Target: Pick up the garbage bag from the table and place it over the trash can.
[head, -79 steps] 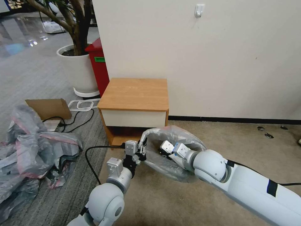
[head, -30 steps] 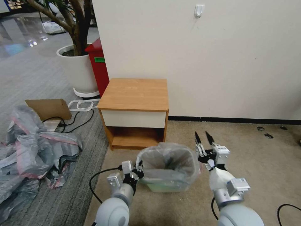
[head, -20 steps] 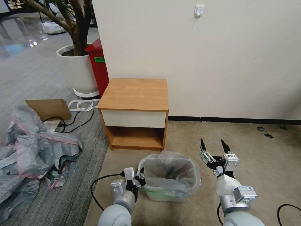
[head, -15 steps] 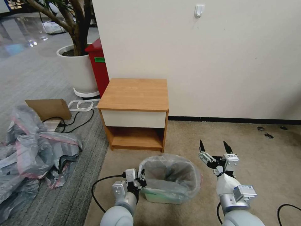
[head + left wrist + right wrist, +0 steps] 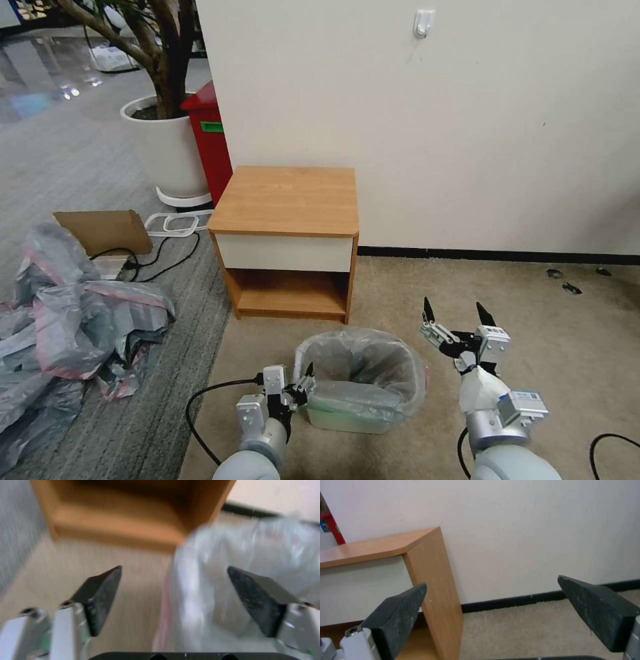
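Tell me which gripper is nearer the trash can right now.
Left. The left gripper sits open right at the bagged rim of the trash can, its fingers straddling the garbage bag. The right gripper is open too, held clear of the can off its other side.

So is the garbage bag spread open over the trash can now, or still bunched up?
Spread open. The garbage bag lines the trash can, its mouth gaping and its rim folded over the can's edge. Both the left gripper and right gripper are open.
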Tool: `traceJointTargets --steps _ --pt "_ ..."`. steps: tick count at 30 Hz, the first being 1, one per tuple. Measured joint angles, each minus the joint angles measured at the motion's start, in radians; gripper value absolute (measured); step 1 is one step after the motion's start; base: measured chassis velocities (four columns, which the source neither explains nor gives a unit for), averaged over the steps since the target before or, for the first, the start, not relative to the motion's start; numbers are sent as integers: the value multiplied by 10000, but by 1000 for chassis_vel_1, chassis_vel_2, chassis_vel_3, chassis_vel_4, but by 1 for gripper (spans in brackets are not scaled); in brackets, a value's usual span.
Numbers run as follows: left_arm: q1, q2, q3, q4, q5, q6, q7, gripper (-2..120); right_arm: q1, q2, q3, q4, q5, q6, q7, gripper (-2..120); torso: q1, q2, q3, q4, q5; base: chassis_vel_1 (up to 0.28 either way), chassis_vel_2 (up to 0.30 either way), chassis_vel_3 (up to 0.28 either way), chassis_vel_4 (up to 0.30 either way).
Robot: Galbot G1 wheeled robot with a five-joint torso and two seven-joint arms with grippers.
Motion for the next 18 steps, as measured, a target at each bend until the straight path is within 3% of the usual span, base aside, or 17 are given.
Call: traceJointTargets --steps 5,7,9,10,16,18 --pt "76 85 -571 -330 652 -448 792 97 -311 -18 192 56 298 113 -282 100 0 0 0 -1 0 0 0 0 0" --pt "248 294 -1570 -585 1492 -1136 1518 99 -680 -21 462 26 365 454 -634 100 0 0 -1 -3 -1 0 0 0 0" --pt "301 346 -1753 -599 1683 -1301 1621 100 -764 -21 519 4 395 564 -745 100 0 0 0 -3 -1 0 0 0 0" --pt "613 584 -2437 -732 2203 -1829 1947 100 -985 16 716 -108 448 966 -1102 100 1 0 0 -2 -4 0 0 0 0" --pt "1412 823 -3723 -1204 2481 -2070 2448 100 -1169 196 1059 -541 448 1677 -1735 100 1 0 -1 0 0 0 0 0 0" --pt "1894 848 -4528 -1276 2704 -2270 2851 100 -1152 374 1315 -935 434 2052 -2026 100 0 0 -1 1 0 0 0 0 0"
